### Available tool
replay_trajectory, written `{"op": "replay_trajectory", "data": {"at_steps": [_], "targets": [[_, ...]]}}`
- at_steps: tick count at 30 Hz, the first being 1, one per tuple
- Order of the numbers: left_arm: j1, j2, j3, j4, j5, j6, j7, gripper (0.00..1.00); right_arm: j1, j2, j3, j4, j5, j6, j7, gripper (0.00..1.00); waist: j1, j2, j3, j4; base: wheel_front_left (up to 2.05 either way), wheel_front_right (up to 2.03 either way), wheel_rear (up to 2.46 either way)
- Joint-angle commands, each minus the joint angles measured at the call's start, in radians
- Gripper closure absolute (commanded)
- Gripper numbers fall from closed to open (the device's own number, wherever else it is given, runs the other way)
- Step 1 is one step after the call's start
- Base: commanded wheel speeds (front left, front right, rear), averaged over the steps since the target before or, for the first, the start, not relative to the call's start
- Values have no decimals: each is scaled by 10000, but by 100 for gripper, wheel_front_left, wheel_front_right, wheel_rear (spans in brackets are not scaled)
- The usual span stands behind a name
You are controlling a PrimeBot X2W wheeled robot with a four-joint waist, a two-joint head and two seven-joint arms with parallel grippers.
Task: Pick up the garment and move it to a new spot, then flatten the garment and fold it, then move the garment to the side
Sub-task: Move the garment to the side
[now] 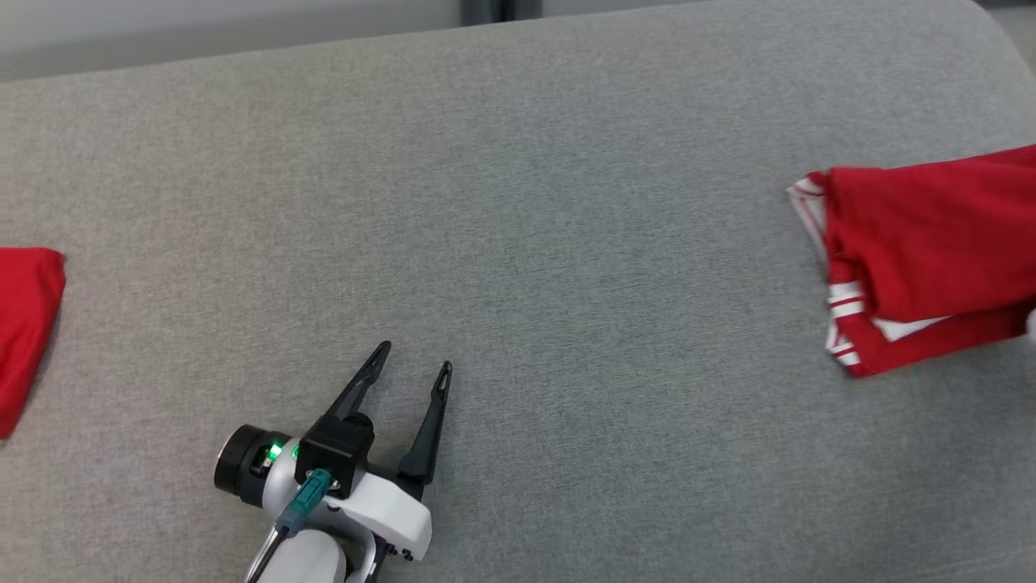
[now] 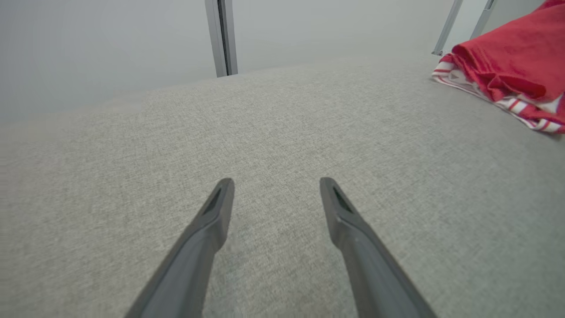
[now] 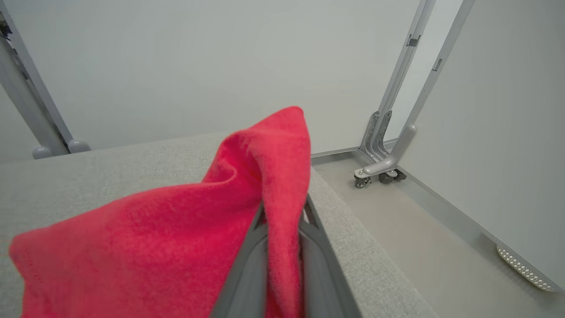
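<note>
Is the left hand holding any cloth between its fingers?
No, the left hand is open above the grey cushion, with the red garment apart from it.

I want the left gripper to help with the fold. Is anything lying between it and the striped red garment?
Nothing visible. Bare grey surface lies between the open left gripper and the garment, which the right gripper holds pinched.

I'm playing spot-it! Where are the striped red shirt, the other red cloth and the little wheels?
striped red shirt (image 1: 931,235): head view, red top layer.
other red cloth (image 1: 24,324): head view, its middle.
little wheels (image 3: 385,178): right wrist view, middle wheel.
</note>
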Motion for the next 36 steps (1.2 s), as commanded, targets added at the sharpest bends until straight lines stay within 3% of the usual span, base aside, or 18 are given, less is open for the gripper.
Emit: {"op": "replay_trajectory", "data": {"at_steps": [1,6,7,8,9,14,17,27,36], "targets": [[-297,60,36,-75,68,-31,-11,0,-102,-120,-195,44,-148,-4,-3,100,0,0,237,299,0,0,0],[-324,97,102,-193,166,-49,-11,0,-157,-843,-1675,325,-1192,-4,-3,100,0,0,349,615,0,0,0],[-331,105,128,-208,177,-45,-11,0,-206,-860,-1843,413,-1346,-4,-3,74,0,0,373,650,0,0,0],[-328,114,158,-218,183,-26,-11,0,-271,-859,-2026,448,-1518,-4,-3,24,0,0,397,670,0,0,0],[-317,132,174,-217,193,-20,-11,0,-338,-873,-2182,371,-1699,-4,-3,0,0,0,423,682,0,0,0],[-332,148,276,-145,191,-3,-12,0,-550,-447,-3108,-597,-2342,-4,-2,0,0,0,511,735,0,0,0],[-339,133,360,-182,132,109,-12,0,-612,-99,-2964,-1377,-2365,-4,-2,0,0,0,428,797,0,0,0],[58,65,895,-135,-216,413,-11,0,1130,1124,-727,-3653,-1317,-4,0,0,0,0,-482,1095,0,0,0],[530,27,1336,129,-294,527,-11,0,3221,1764,880,-4498,-553,-4,-2,0,0,0,-1534,1551,0,0,0]]}}
